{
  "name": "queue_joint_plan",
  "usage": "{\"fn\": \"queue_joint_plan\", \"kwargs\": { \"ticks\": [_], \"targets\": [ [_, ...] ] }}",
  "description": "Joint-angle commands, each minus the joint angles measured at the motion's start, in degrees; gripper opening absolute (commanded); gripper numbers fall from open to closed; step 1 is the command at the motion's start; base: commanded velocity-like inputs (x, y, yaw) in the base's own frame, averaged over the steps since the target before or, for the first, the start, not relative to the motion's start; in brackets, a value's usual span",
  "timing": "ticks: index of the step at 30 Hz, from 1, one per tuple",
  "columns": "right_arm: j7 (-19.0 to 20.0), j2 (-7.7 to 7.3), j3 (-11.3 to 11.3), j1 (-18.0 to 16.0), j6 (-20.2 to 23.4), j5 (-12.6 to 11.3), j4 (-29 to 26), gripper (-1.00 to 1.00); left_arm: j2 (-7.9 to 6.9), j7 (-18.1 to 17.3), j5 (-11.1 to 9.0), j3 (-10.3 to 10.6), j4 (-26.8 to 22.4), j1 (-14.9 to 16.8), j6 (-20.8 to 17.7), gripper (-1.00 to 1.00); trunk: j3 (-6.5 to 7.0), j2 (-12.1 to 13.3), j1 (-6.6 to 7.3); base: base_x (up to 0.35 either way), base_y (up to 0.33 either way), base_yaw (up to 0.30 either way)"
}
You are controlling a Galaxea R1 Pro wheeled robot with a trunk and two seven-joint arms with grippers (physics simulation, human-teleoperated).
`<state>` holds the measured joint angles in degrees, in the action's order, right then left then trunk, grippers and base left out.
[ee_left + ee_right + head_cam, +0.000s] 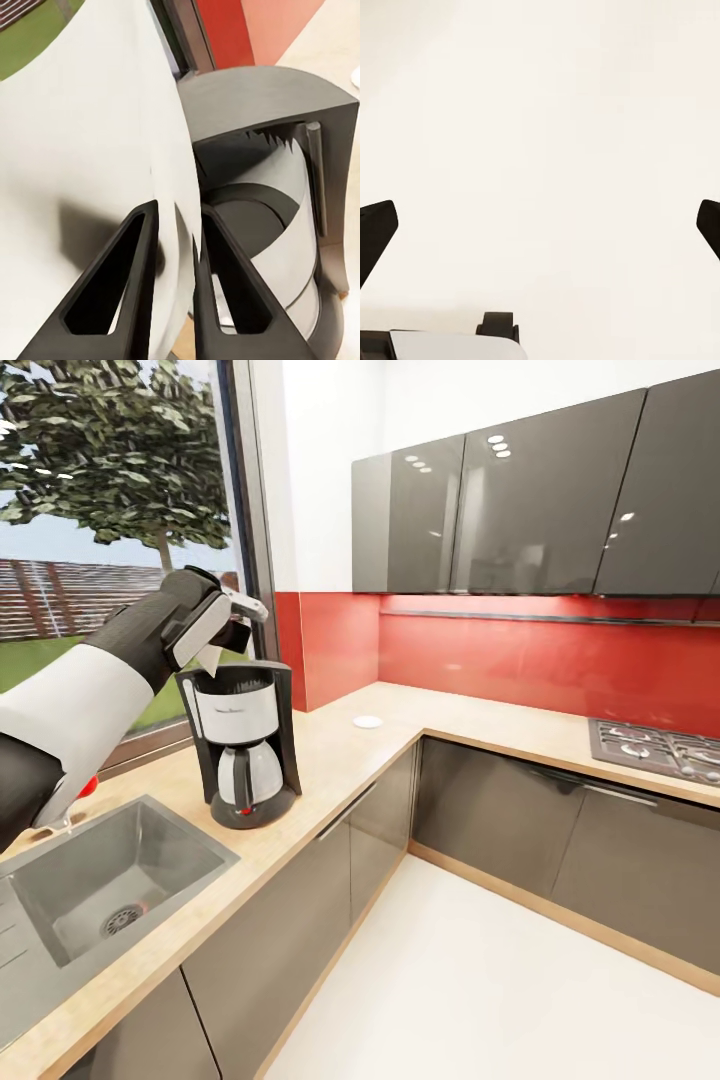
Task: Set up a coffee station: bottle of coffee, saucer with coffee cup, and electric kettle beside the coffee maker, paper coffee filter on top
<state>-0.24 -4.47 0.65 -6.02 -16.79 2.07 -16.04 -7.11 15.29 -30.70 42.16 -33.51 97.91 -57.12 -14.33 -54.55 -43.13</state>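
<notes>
The coffee maker (245, 745) stands on the kitchen countertop (330, 760) between the sink and the corner. My left gripper (228, 642) hovers just above its open top, shut on the paper coffee filter (211, 658). In the left wrist view the white filter (90, 150) is pinched between the black fingers (232, 292), with the coffee maker's dark top (277, 142) right beyond it. The saucer (367, 721) lies on the counter nearer the corner, nothing on it. My right gripper (544, 221) is open over pale floor.
A steel sink (100, 880) is set into the counter left of the coffee maker. A small red part (88, 786) peeks out behind my left forearm. A gas hob (655, 745) sits at the far right, and dark wall cabinets (520, 500) hang above a red backsplash.
</notes>
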Motion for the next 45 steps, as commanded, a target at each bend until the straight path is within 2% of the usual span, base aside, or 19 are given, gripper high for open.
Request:
{"fn": "queue_joint_plan", "kwargs": {
  "ticks": [1, 4, 9, 21, 45],
  "targets": [
    [0.0, -0.01, 0.1, 0.0, -0.2, 0.2, 0.0, 1.00, -0.09, 0.5, -0.5, 0.5, -0.1, 0.1, -0.1, -1.00, -0.08, -0.1, -0.01, 0.000, 0.000, 0.000],
    [0.0, -0.01, 0.1, 0.0, -0.2, 0.2, 0.0, 1.00, -0.09, 0.5, -0.5, 0.5, -0.1, 0.1, -0.1, -1.00, -0.62, -1.3, -0.67, 0.000, 0.000, 0.000],
    [0.0, -0.01, 0.1, 0.0, -0.2, 0.2, 0.0, 1.00, -0.09, 0.5, -0.5, 0.5, -0.1, 0.1, -0.1, -1.00, -0.62, -1.3, -0.67, 0.000, 0.000, 0.000],
    [0.0, -0.01, 0.1, 0.0, -0.2, 0.2, 0.0, 1.00, -0.09, 0.5, -0.5, 0.5, 0.0, 0.1, -0.1, -1.00, -2.23, -4.9, -2.64, 0.000, 0.000, 0.000],
    [0.0, -0.01, 0.1, 0.0, -0.2, 0.2, 0.1, 1.00, -0.09, 0.6, -0.7, 0.5, -0.1, 0.1, 0.0, -1.00, -2.23, -4.9, -2.64, 0.027, 0.000, 0.000]
  ]
}}
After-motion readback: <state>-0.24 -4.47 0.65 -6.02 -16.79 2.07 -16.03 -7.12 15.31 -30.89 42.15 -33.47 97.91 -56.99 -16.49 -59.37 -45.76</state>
